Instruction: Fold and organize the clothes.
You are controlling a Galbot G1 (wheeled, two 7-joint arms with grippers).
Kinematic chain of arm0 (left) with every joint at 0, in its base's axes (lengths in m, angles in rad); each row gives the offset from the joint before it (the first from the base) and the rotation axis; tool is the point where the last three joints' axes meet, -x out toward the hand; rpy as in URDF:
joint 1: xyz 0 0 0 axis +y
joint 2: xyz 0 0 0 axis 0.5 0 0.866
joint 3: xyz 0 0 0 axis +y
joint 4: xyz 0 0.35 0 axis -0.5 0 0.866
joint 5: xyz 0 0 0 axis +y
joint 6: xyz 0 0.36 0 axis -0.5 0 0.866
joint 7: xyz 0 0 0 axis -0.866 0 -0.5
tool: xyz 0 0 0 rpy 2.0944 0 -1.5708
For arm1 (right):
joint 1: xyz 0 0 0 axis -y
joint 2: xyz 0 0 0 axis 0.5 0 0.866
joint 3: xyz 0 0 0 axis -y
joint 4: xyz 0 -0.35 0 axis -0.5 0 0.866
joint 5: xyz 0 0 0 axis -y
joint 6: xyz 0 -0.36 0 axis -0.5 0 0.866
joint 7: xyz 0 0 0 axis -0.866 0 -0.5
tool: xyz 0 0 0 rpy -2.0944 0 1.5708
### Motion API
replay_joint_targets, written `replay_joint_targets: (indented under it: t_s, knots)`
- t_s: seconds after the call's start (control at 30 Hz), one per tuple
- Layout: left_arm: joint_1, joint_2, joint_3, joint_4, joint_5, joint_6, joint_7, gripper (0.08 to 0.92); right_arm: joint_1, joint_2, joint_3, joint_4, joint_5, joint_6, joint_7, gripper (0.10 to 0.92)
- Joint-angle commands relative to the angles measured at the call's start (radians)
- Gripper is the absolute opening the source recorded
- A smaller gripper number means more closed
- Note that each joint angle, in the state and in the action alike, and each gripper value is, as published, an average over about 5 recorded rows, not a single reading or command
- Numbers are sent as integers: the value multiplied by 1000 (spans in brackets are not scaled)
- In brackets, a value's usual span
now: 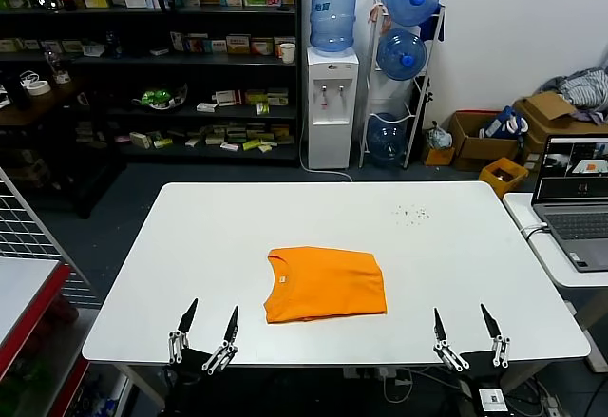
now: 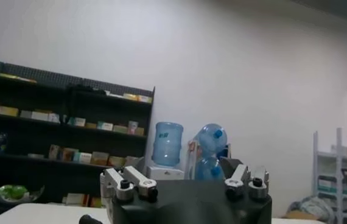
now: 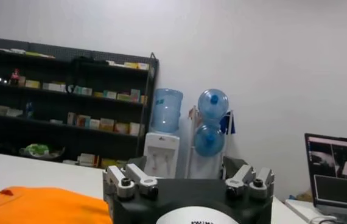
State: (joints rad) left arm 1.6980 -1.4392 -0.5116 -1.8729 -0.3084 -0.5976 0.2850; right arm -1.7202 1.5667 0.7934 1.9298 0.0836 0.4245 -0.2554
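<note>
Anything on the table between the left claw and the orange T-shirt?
No, only bare white table separates the left claw from the T-shirt, per the head view.

Open tabletop, one low obstacle in the middle

The white table (image 1: 456,246) lies bare on both sides of the folded orange T-shirt (image 1: 326,285), which sits flat near the middle; wide free strips run to its left, to its right and behind it toward the far edge. A sprinkle of small dark specks (image 1: 411,213) marks the far right area, too low to block anything. The left gripper (image 1: 210,319) and right gripper (image 1: 465,321) stand at the near edge, well apart from the shirt. A laptop (image 1: 574,206) on the side table bounds the right.
</note>
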Motion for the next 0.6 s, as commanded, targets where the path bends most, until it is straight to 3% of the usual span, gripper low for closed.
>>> replay_joint_targets:
  t_s: [0.03,0.6]
  knots:
    - [8,-11,-9,7,9,-19,13,823,-2,21,8,1,-18,22,3,823]
    - [-1,-13,-21,12,34,-22,14,823,3,17,5,3,-20,-5,5,823]
